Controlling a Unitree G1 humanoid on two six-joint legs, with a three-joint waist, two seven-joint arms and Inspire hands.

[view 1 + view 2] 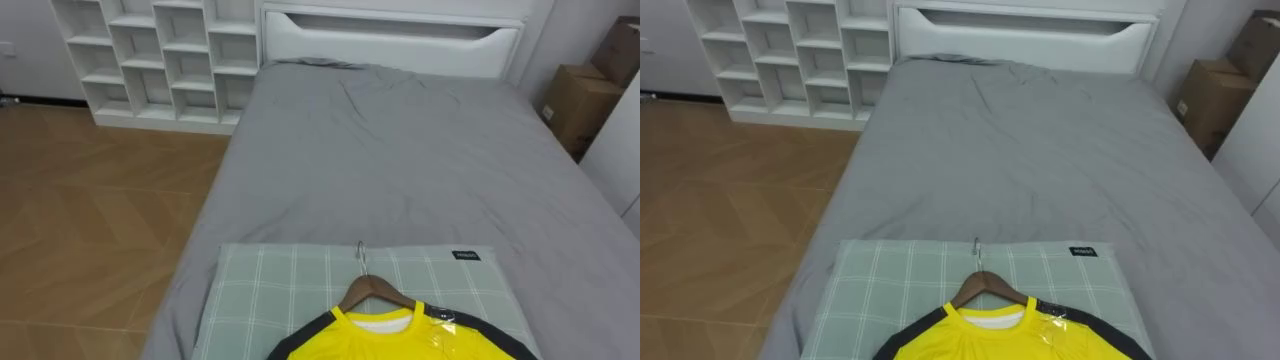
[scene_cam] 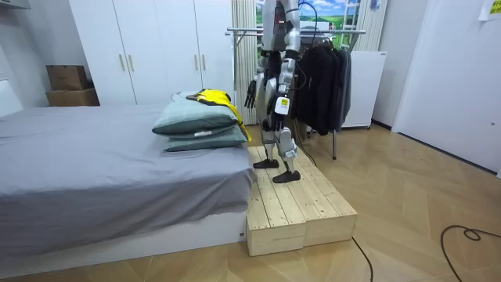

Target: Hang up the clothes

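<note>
The left hand (image 2: 279, 104) and right hand (image 2: 251, 92) hang low, clear of the shirt, the right one open, the left too small to tell whether open or curled. Just ahead of them, the yellow shirt (image 1: 400, 338) lies on a checked pillow (image 1: 260, 290), already on its wooden hanger (image 1: 375, 291), probably staged for lifting. Its lower part is cut off, and hanging dark clothes (image 2: 322, 66) wait behind the hands.

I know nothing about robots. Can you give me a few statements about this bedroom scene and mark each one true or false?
1. The yellow shirt is on a wooden hanger. True.
2. The shirt lies on a green checked pillow. True.
3. The shirt already hangs on the clothes rack. False: it lies on the pillow, and the rack holds dark clothes.
4. The robot stands on the bare floor. False: it stands on a wooden platform at the end of the bed.
</note>
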